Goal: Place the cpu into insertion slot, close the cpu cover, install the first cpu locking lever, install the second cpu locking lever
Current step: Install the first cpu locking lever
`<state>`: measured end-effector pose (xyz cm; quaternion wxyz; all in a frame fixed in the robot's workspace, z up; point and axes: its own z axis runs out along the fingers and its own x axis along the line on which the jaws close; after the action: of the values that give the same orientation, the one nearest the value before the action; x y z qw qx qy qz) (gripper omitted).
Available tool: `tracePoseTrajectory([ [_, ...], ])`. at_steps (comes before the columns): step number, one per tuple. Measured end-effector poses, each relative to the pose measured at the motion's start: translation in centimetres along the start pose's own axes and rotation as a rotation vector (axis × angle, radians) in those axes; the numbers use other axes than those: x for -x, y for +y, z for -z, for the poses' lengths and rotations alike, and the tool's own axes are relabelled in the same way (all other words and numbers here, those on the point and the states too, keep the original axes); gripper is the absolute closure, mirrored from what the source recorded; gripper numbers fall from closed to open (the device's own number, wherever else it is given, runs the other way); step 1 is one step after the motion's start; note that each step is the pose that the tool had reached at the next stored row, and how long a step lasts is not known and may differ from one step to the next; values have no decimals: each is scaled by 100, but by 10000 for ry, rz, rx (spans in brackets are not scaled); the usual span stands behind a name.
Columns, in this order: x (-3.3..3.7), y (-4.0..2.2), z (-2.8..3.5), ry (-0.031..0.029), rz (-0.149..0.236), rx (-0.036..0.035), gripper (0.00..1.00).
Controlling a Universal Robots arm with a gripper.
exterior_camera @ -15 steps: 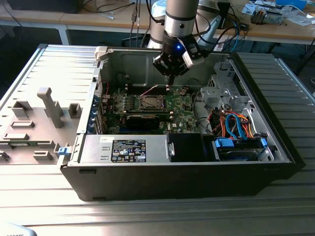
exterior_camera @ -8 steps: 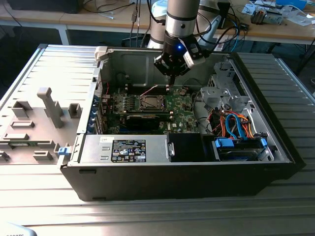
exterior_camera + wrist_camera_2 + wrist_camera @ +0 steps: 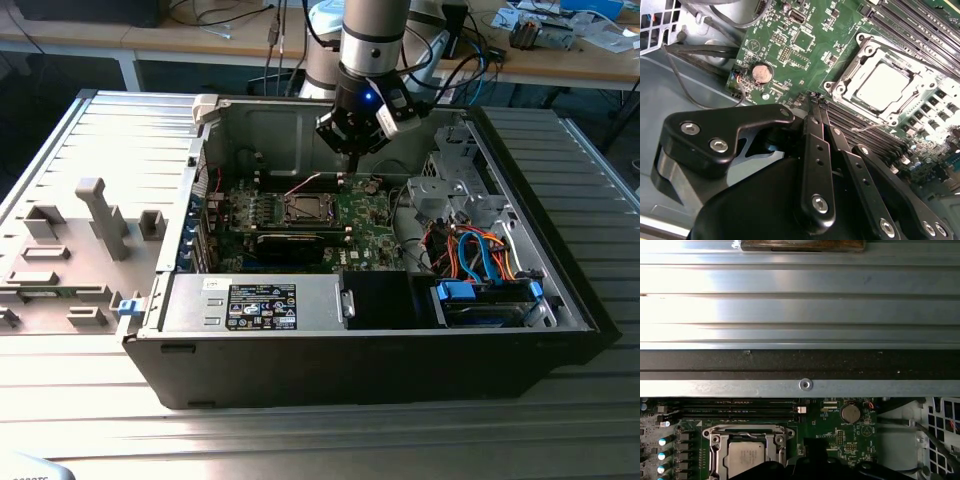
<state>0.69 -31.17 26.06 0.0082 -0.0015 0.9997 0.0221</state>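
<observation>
Cpu [image 3: 883,86] seated in the insertion slot [image 3: 840,91] with the cpu cover [image 3: 916,77] down around it, green motherboard [image 3: 785,45] inside an open computer case [image 3: 560,300], gripper [image 3: 816,104] above with fingers together, empty, ribbed metal tabletop [image 3: 80,140], cluttered wooden bench [image 3: 150,35] behind.

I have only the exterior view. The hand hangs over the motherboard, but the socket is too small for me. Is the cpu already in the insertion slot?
Observer: Yes. In both wrist views the cpu lies flat in the insertion slot, with its silver top up.
Operator: And the cpu cover, is it up or down?
Observer: Down. The cpu cover lies flat and frames the cpu.
Operator: Does the hand carry something?
Observer: No. In the second wrist view the hand is shut and empty. It is beside the socket, near the memory slots, not over the cpu.
</observation>
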Motion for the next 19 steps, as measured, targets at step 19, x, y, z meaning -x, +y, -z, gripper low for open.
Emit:
tracePoseTrajectory([
  [19,195,-1,-5,0,0,0,89],
])
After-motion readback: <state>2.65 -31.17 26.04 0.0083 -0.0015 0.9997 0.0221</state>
